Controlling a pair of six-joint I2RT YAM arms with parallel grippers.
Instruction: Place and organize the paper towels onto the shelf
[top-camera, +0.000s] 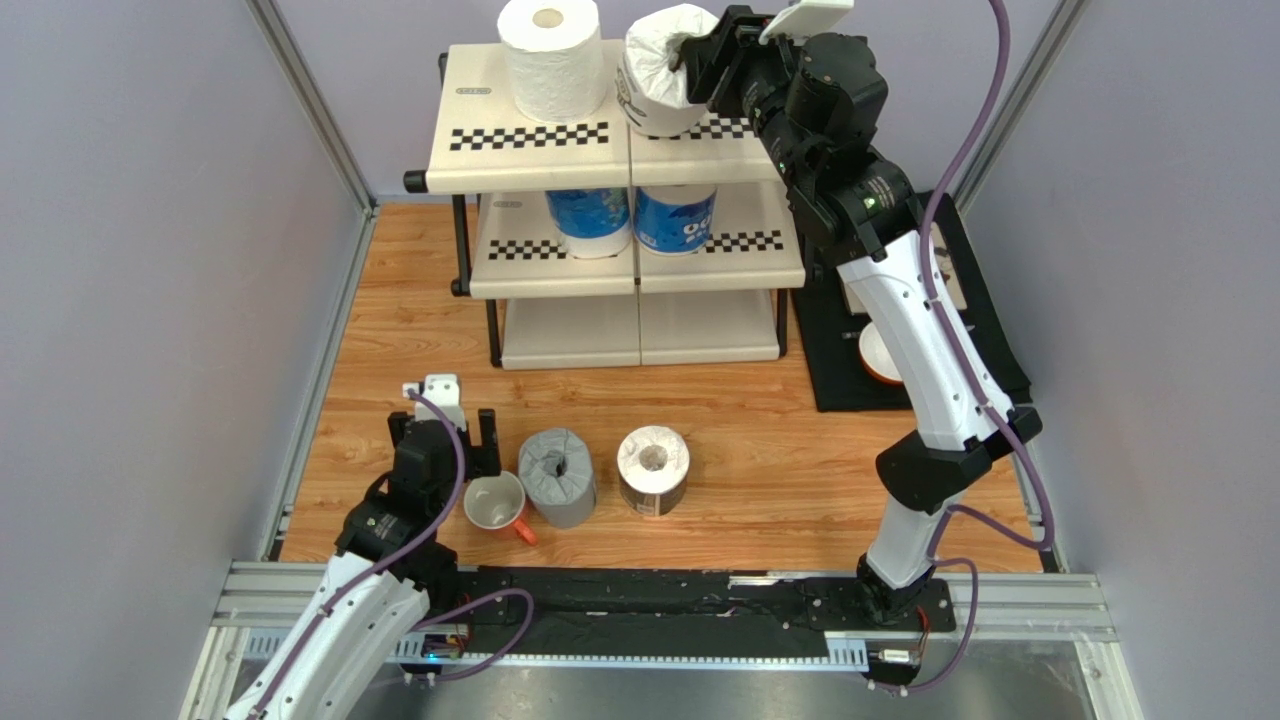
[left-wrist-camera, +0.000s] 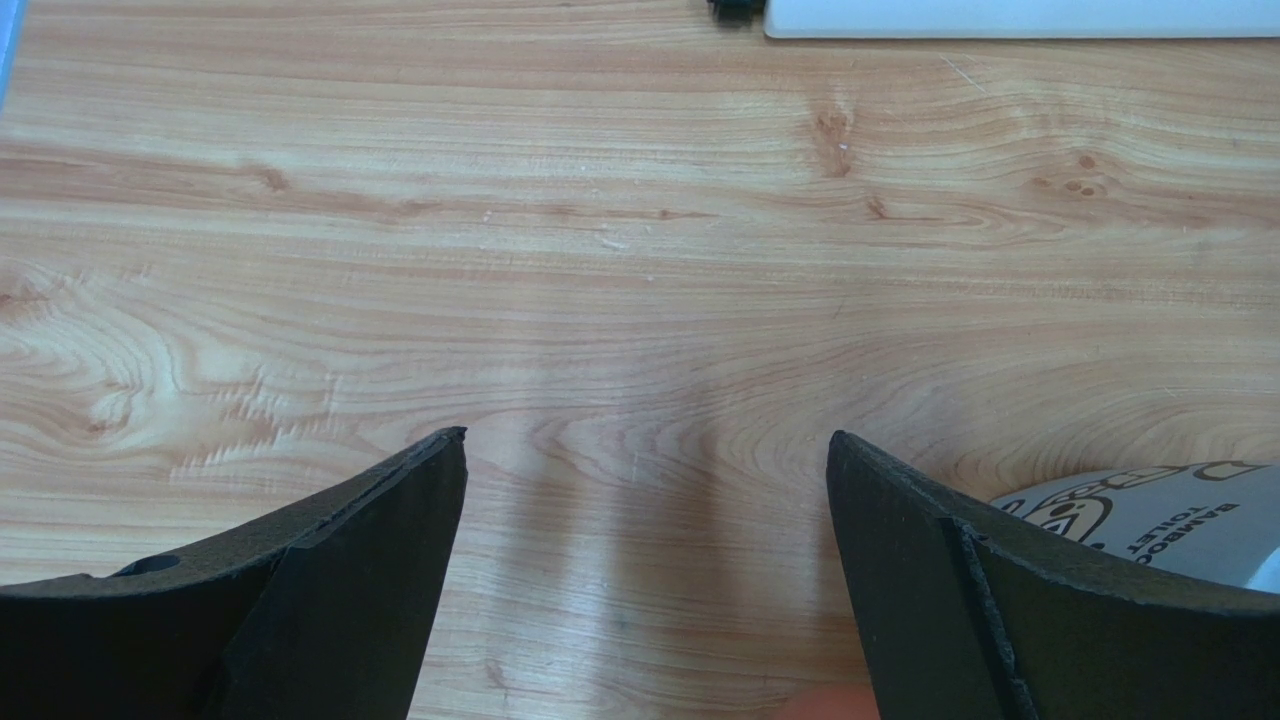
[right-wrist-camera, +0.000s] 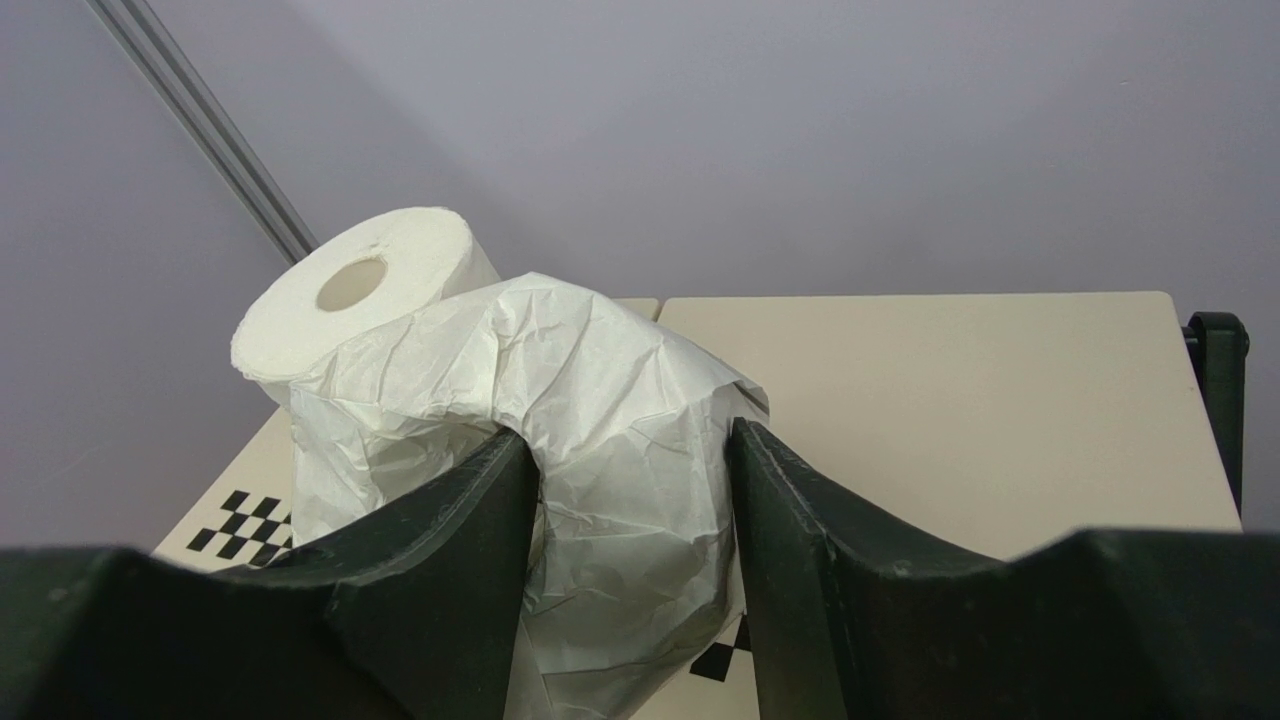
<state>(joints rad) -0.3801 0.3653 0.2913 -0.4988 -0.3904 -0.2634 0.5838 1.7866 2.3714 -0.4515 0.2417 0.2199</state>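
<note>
The right gripper (top-camera: 703, 60) is clamped on the wrapped white roll (top-camera: 661, 75), which stands on the top tier of the shelf (top-camera: 496, 113), just beside the plain white roll (top-camera: 549, 60) on that tier. In the right wrist view the fingers (right-wrist-camera: 451, 510) grip the firm wall of the roll through the crumpled wrapper, with one finger in the core hole.

This is the main danger. If the arm draws back before the jaws separate fully, the wrapper can catch on a finger, and the roll can be dragged to the front edge of the top tier and fall. The roll looks to sit close to the checkered front strip, so there is little margin. A sideways pull could also push it against the plain white roll and tip that one.

The left gripper (left-wrist-camera: 646, 480) hangs with its jaws wide apart over the table in front of the shelf and holds nothing. There the grey roll (top-camera: 556, 477) and the dark-wrapped roll (top-camera: 654, 470) wait. The mug (top-camera: 496, 503) touches or nearly touches the grey roll, so a careless reach may knock it.
</note>
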